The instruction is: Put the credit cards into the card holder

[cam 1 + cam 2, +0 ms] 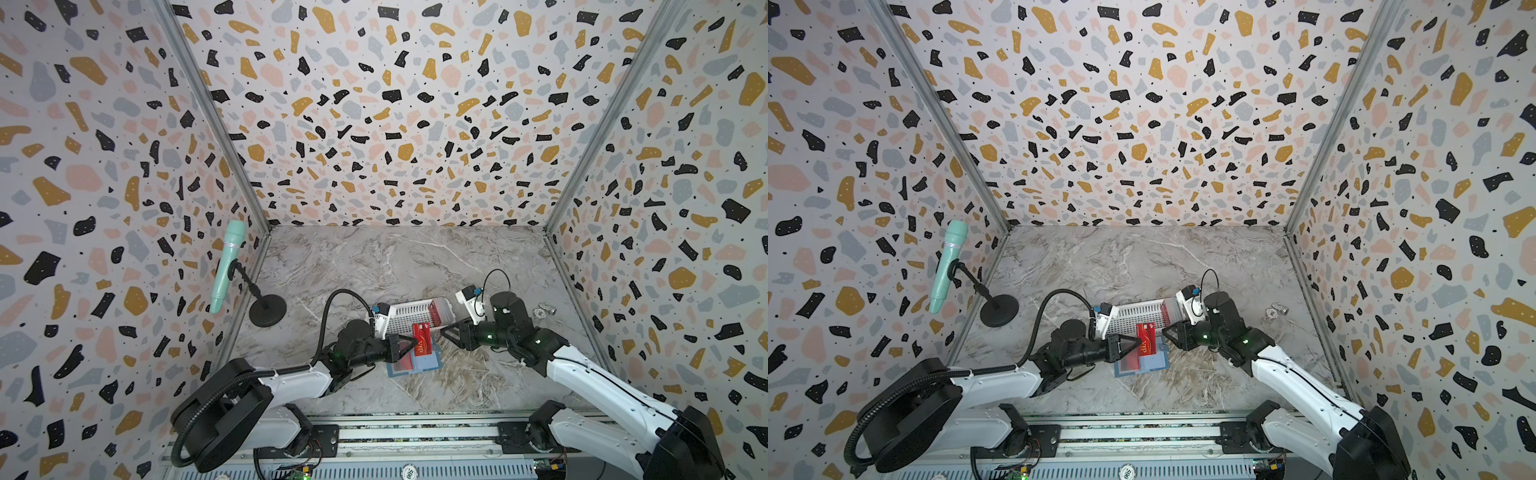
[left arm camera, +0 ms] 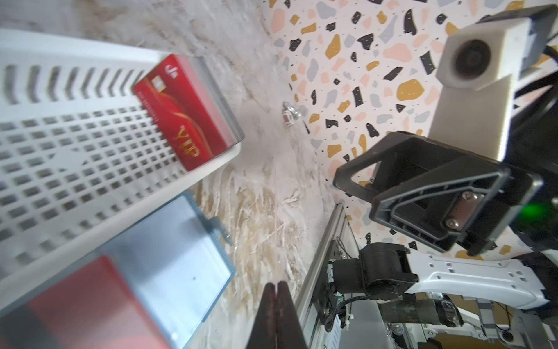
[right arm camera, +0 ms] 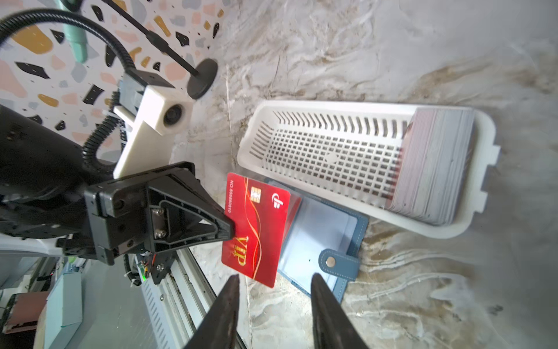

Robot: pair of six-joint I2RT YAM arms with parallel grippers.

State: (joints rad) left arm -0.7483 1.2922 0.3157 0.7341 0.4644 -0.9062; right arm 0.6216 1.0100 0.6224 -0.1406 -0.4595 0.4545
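Left gripper (image 3: 232,229) is clamped on one edge of the red VIP card (image 3: 256,229), held over the open card holder (image 3: 326,229) at frame centre, probably for sleeving. Right gripper (image 1: 444,331) is spread and empty, just beside the card. Spare cards (image 3: 434,163) sit upper right in the basket (image 3: 453,232).

Bright, even, diffuse light fills both top views; shadows on the table (image 1: 374,266) are soft and faint. The walls (image 1: 83,166) run straight at the edges. In the left wrist view the basket (image 2: 75,136) and wallet (image 2: 181,256) are blurred; the right wrist view shows the red card (image 3: 256,223) sharp.
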